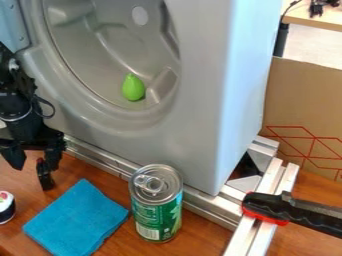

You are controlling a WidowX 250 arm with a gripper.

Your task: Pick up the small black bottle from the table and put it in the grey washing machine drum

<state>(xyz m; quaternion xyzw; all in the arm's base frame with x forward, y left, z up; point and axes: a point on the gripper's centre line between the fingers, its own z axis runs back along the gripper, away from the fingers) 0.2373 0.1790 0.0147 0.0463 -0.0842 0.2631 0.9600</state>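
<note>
The black two-finger gripper (pixel 32 177) hangs, fingers apart, near a flat blue fabric cloth (pixel 77 220) on the brown wooden surface (pixel 105 181). Probably light and limp, the cloth should pinch best at a corner.

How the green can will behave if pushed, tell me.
The green can would probably feel stiff, with its smooth metal top and straight wall. Standing upright and taller than it is wide, it might tip if pushed near the top. Its round body would likely roll on the wooden table once on its side.
</note>
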